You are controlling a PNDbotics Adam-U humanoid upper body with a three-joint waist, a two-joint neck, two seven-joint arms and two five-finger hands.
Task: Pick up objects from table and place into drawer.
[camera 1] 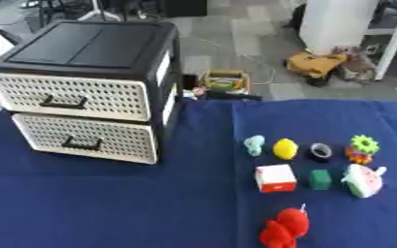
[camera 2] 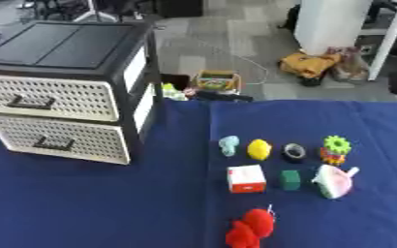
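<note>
**Both drawers closed, small objects laid out on the blue cloth**

A black drawer unit point(camera 1: 87, 46) stands at the left of a table covered in blue cloth point(camera 1: 109, 203). Its upper drawer point(camera 1: 66, 96) and lower drawer point(camera 1: 87, 137) have cream perforated fronts with dark handles, and both are pushed in.

The objects sit in a cluster on the right half of the cloth, well apart from the drawer unit. In the back row, from left to right, are a pale teal figure point(camera 1: 253, 144), a yellow rounded object point(camera 1: 285, 148), a dark ring point(camera 1: 320, 151), and a green gear point(camera 1: 364, 144) sitting on top of a small orange and red piece. In the next row are a white box with red markings point(camera 1: 275, 178), a small green cube point(camera 1: 320, 179), and a white and pink object with a green edge point(camera 1: 362, 180), tilted on its side. Nearest the robot, alone, lies a red plush toy point(camera 1: 285, 228).

Neither robot hand shows in either view, so I cannot tell how their fingers are held. Nothing is touching the objects.

Beyond the table's far edge, on the grey floor, are a small cardboard box point(camera 1: 225, 81) and a yellow bag point(camera 1: 316, 63).
</note>
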